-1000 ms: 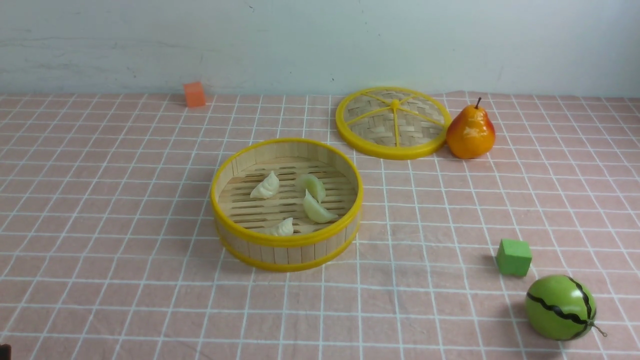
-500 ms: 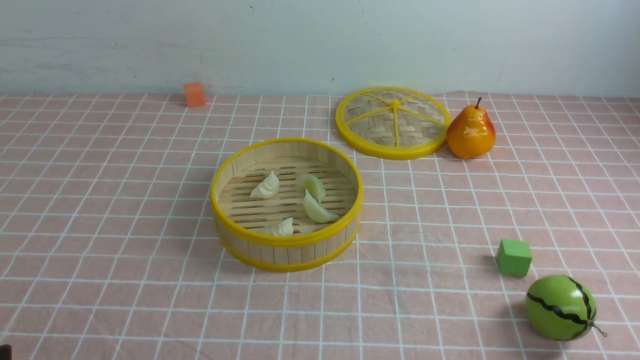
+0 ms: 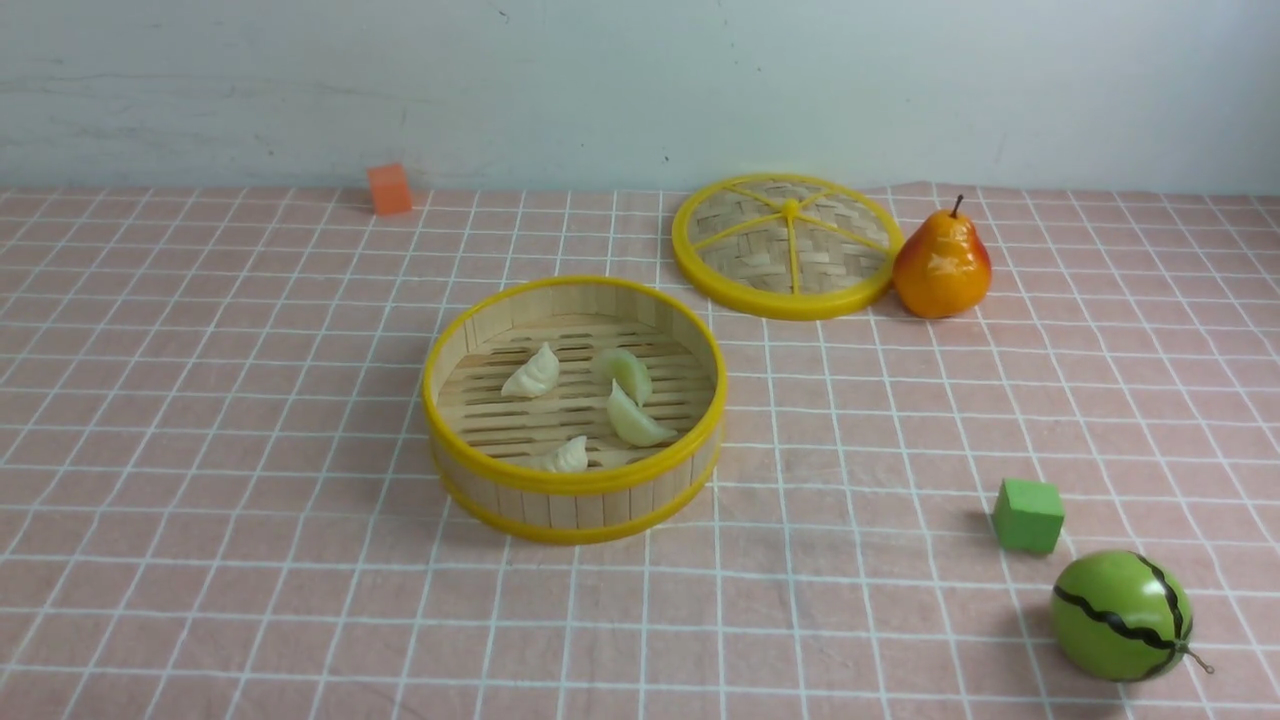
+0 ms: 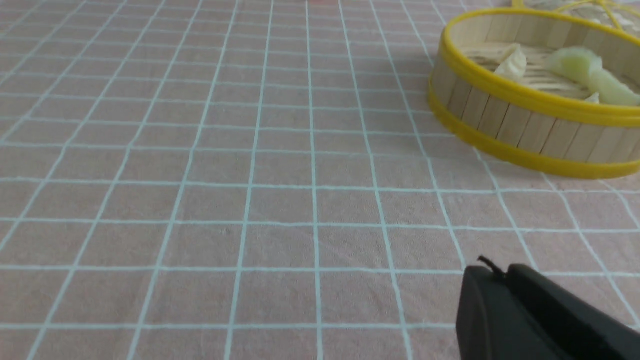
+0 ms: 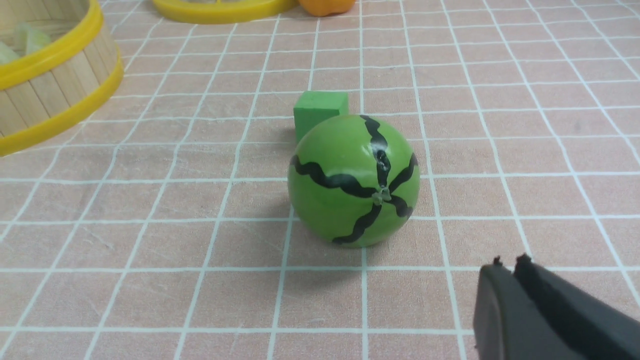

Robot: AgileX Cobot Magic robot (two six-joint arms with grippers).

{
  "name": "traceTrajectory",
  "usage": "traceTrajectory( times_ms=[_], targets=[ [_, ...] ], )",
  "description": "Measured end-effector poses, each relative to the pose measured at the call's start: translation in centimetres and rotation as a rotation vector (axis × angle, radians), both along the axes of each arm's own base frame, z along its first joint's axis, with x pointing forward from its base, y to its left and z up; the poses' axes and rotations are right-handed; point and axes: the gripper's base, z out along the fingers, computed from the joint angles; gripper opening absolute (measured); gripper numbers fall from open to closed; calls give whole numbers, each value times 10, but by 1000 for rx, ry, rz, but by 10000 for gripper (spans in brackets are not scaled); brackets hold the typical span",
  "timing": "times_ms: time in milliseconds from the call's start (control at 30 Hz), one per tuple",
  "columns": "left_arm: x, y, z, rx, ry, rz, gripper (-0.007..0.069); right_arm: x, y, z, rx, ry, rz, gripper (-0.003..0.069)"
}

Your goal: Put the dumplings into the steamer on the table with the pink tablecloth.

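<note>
Jaws of both grippers clenched, empty, only in wrist views; dumplings point(image 3: 628, 374) inside steamer point(image 3: 574, 482).

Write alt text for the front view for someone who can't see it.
A round bamboo steamer with yellow rims sits on a pink grid tablecloth, holding two white and two pale green toy dumplings. Behind it lie its woven lid, an orange pear and an orange cube; a green cube and toy watermelon sit front right.
</note>
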Motion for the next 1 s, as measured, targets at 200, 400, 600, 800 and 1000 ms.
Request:
traceTrajectory(
  times_ms=[200, 400, 600, 800, 1000],
  targets=[
    [-2, -1, -10, -10, 81, -2, -13, 0, 0, 0, 0, 1, 0, 45],
    [-2, -1, -11, -6, 88, -3, -13, 0, 0, 0, 0, 1, 0, 55],
    [-2, -1, -11, -6, 88, -3, -13, 0, 0, 0, 0, 1, 0, 61],
    [-2, -1, -11, -6, 90, -3, -13, 0, 0, 0, 0, 1, 0, 63],
    [-2, -1, -11, -6, 90, -3, -13, 0, 0, 0, 0, 1, 0, 68]
  ],
)
